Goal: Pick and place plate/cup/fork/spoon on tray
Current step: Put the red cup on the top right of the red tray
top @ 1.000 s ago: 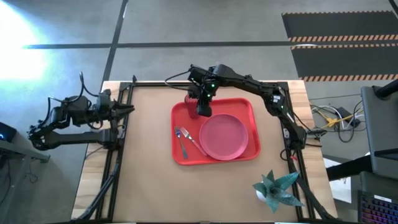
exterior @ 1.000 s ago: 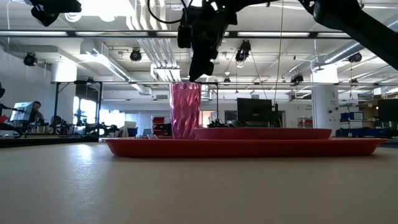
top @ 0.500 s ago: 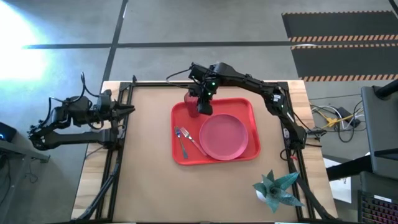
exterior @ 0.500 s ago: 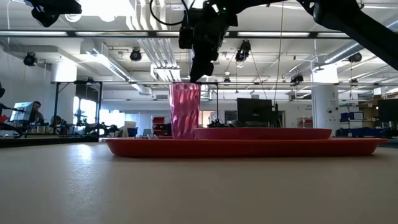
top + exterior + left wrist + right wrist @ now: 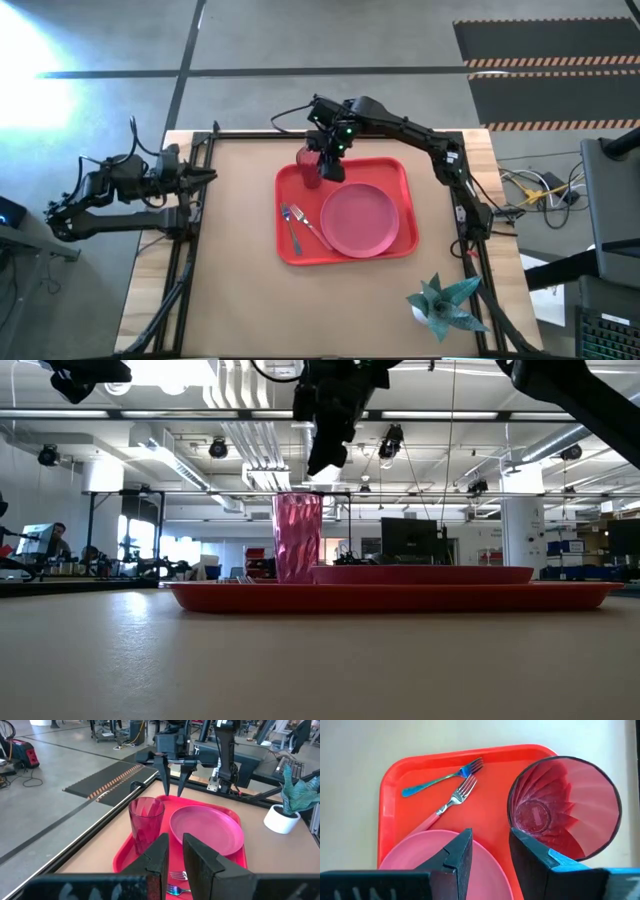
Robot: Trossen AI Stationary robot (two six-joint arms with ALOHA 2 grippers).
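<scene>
A tan table top (image 5: 230, 250) is seen inside a large open workshop with grey concrete floor, ceiling pipes and lamps; desks and a seated person (image 5: 55, 540) are visible far behind in the low view, and a small potted plant (image 5: 443, 305) stands at the table's near right corner. The tray (image 5: 295, 250) lies mid-table, slightly right of centre. The plate (image 5: 358, 220) is set on the tray's right part, flat. The cup (image 5: 297, 537) stands upright in the tray's far left corner, just beside the plate. The two forks (image 5: 440, 780) lie side by side on the tray's left part, near the plate's edge (heads pointing toward the cup end). The right gripper (image 5: 171, 780) hangs above the cup and the tray's far edge, fingers pointing down, jaws parted moderately, nothing held, clear of the cup rim. The left gripper (image 5: 172, 857) is parked off the table's left edge, jaws narrowed to a slim gap, nothing between them.
</scene>
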